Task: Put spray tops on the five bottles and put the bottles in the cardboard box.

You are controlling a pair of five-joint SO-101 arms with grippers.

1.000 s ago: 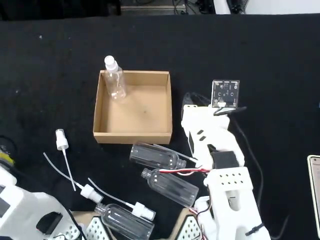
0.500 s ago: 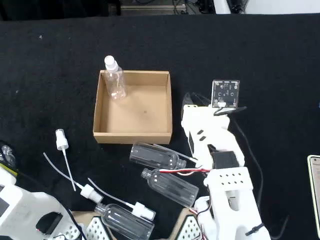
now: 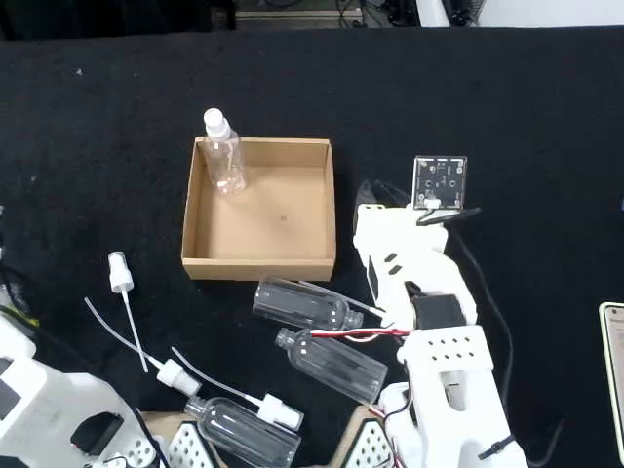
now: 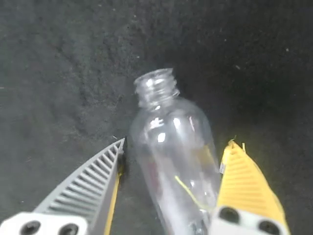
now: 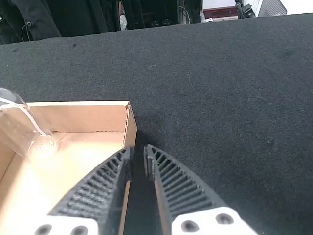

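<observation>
My left gripper [image 4: 176, 143] is open around a clear bottle [image 4: 171, 147] with an open threaded neck, lying on black cloth. The left arm [image 3: 39, 409] sits at the table's near left corner. The cardboard box [image 3: 258, 255] lies mid-table, and one bottle with a spray top [image 3: 222, 151] stands in its far left corner. My right gripper [image 5: 138, 149] is shut and empty, just outside the box's right wall [image 5: 130, 122]; it is the right gripper [image 3: 370, 192] beside the box. Two open bottles [image 3: 302, 304] [image 3: 331, 363] lie in front of the box.
A third lying bottle [image 3: 244, 429] rests near the front edge with a loose spray top [image 3: 278, 411] across it. Two more loose spray tops [image 3: 120, 273] [image 3: 178, 375] with long tubes lie to the left. Black cloth covers the table. A flat white object [image 3: 614, 341] is at the right edge.
The bottle at my left gripper has slid leftward toward the edge of the high view, and the left arm shifted with it. The right arm has not moved.
</observation>
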